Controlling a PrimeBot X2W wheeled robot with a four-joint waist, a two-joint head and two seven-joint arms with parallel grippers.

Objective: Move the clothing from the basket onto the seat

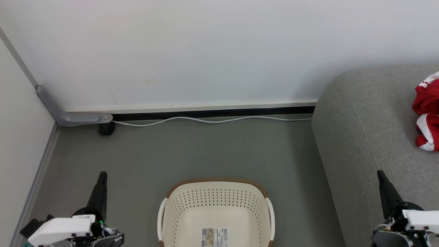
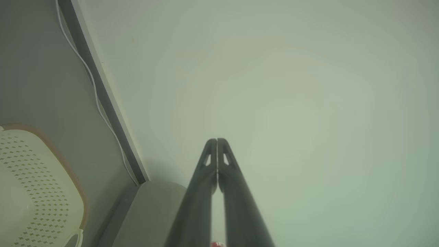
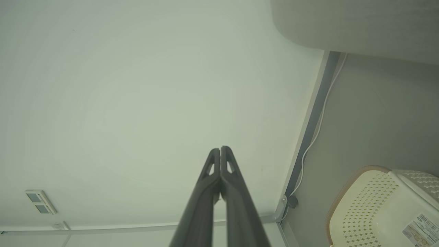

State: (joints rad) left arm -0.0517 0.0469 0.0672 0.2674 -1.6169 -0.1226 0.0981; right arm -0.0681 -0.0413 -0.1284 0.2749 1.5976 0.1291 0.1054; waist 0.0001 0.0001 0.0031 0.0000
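Observation:
The cream basket [image 1: 216,206] stands on the floor at the bottom middle of the head view, holding nothing but its paper label [image 1: 214,236]. Red clothing [image 1: 427,113] with white stripes lies bunched on the grey seat [image 1: 363,130] at the right edge. My left gripper [image 1: 102,175] is at the lower left, fingers pressed together and holding nothing [image 2: 217,140]. My right gripper [image 1: 380,173] is at the lower right over the seat's front part, fingers also together [image 3: 220,149]. The basket shows in the left wrist view [image 2: 34,185] and the right wrist view [image 3: 384,206].
A white cable [image 1: 212,120] runs along the wall's base behind the basket. A grey bracket [image 1: 65,115] with a black foot sits in the left corner. Grey floor [image 1: 205,151] lies between basket and wall. A wall panel [image 3: 39,201] shows in the right wrist view.

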